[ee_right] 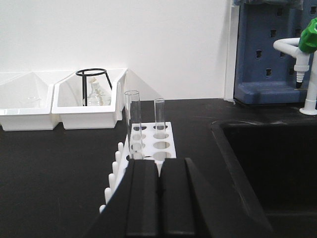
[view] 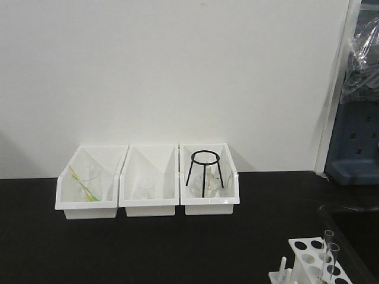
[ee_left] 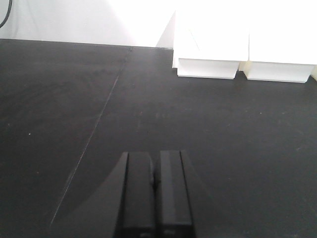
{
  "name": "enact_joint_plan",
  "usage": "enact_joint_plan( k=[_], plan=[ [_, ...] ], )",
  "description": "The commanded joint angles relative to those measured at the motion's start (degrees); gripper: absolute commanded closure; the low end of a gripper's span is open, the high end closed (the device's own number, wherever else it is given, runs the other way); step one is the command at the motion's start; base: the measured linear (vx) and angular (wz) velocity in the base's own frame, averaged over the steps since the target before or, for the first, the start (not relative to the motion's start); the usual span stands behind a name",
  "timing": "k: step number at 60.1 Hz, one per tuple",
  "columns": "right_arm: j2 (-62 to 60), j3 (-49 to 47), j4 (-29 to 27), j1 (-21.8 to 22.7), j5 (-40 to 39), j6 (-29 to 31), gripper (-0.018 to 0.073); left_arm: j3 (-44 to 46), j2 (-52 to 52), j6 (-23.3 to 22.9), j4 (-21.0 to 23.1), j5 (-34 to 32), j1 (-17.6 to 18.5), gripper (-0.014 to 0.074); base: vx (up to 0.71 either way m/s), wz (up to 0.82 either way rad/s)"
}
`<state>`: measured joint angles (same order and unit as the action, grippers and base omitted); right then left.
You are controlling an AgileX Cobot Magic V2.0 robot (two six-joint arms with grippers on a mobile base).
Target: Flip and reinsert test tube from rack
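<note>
Glass tubes (ee_right: 132,124) stand upright in the rack (ee_right: 148,144), just ahead of the right gripper (ee_right: 159,198). They look light, brittle and slick; grip mid-length, gently. Both jaws are clenched on nothing; the left gripper (ee_left: 155,198) hovers over bare table (ee_left: 74,99).

No legible text, label, brand, number or sign appears in any view. The rack (ee_right: 148,144) just ahead of the right gripper (ee_right: 159,198) carries no readable marking. The white bins (view: 148,183) farther beyond it are likewise unmarked.
</note>
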<state>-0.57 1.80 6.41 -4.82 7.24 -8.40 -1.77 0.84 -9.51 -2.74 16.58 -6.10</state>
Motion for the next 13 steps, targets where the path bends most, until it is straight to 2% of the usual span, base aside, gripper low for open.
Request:
enact_joint_plan(
  k=[1, 13],
  plan=[
    [-0.6, 0.01, 0.56, 0.19, -5.03, 0.64, 0.0568, -0.11, 0.17, -0.01, 0.21, -5.04, 0.43, 0.0603, 0.0, 0.0],
    [-0.6, 0.01, 0.56, 0.19, -5.03, 0.64, 0.0568, -0.11, 0.17, -0.01, 0.21, -5.04, 0.43, 0.0603, 0.0, 0.0]
  ],
)
